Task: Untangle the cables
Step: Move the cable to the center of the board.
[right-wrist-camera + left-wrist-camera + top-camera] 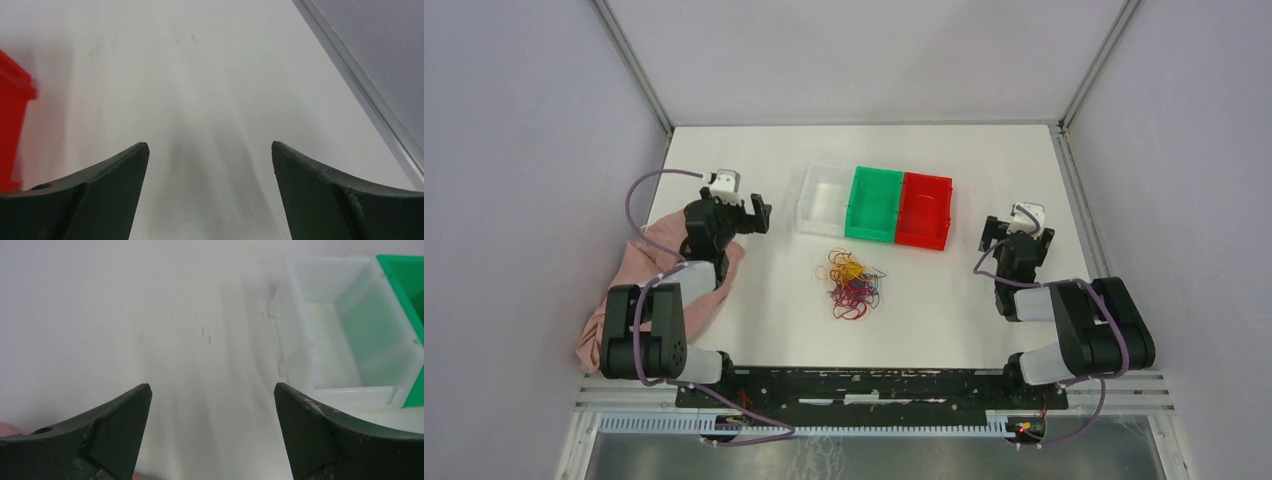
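From above, the cables [852,284] lie in one loose knot of red, yellow-orange and dark strands on the white bench [944,320], near its middle and between the two arms. Just beyond the knot, three bins stand side by side, touching: a clear bin [827,199], a green bin [875,204] and a red bin [924,210]. A pink cloth [659,290] is bunched under the left arm at the bench's left edge. The left gripper [734,215] hangs left of the clear bin and the right gripper [1016,238] right of the red one, both well apart from the cables (nothing lies between either one and the knot).

In the left wrist view, the left gripper [212,390] stands spread wide with nothing between its fingers, over bare bench; the clear bin [300,340] and a corner of the green bin [405,275] are ahead to the right.

In the right wrist view, the right gripper [210,147] is likewise spread wide and empty, with the red bin's [12,100] edge at left and the side wall [380,60] at right.
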### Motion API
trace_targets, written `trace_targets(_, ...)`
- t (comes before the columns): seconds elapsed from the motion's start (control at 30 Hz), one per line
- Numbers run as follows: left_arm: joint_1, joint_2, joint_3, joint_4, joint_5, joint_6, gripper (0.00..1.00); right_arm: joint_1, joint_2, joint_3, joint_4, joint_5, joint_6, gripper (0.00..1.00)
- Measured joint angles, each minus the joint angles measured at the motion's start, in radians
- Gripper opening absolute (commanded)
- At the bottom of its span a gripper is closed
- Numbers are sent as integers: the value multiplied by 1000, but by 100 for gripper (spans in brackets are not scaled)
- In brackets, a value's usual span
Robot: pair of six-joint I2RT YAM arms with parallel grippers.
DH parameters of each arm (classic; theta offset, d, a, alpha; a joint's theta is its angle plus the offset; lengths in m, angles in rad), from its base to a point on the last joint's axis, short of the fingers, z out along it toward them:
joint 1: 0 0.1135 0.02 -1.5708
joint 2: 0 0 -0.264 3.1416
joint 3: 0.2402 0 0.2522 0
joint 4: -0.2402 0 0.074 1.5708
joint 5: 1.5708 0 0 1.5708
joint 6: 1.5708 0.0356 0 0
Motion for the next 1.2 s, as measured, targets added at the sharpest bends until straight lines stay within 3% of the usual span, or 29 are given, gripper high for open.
trace_targets(0.07, 0, -13, 84, -111, 35, 3, 99, 2, -33, -13, -29, 35, 15, 99)
trace_targets(0.13, 0, -32, 138, -207, 68, 5, 99, 0, -111, 38, -206, 118, 54, 99)
trace_targets(0.23, 0, -51, 200, -362, 126, 22, 99, -10, -179, 251, -503, 201, 74, 99)
trace_targets(0.33, 0, -53, 283, -542, 173, 34, 99, -11, -212, 398, -635, 237, 115, 99)
trace_targets(0.43, 0, -53, 385, -703, 209, 54, 99, -14, -295, 406, -745, 269, 248, 99)
trace_targets(0.6, 0, -53, 493, -882, 275, 135, 99, -80, -389, 445, -944, 104, 417, 100)
trace_targets(0.7, 0, -54, 499, -983, 317, 197, 99, -66, -376, 508, -992, -93, 462, 95)
trace_targets(0.8, -3, -54, 499, -1085, 364, 247, 99, 44, -348, 551, -1007, -216, 469, 95)
trace_targets(0.97, -29, -60, 499, -1202, 439, 302, 99, 364, -241, 634, -1023, -369, 412, 84)
trace_targets(1.1, -46, -85, 493, -1243, 473, 314, 99, 550, -124, 694, -1052, -417, 349, 77)
trace_targets(1.2, -47, -106, 488, -1262, 491, 317, 99, 623, -52, 702, -1086, -421, 327, 74)
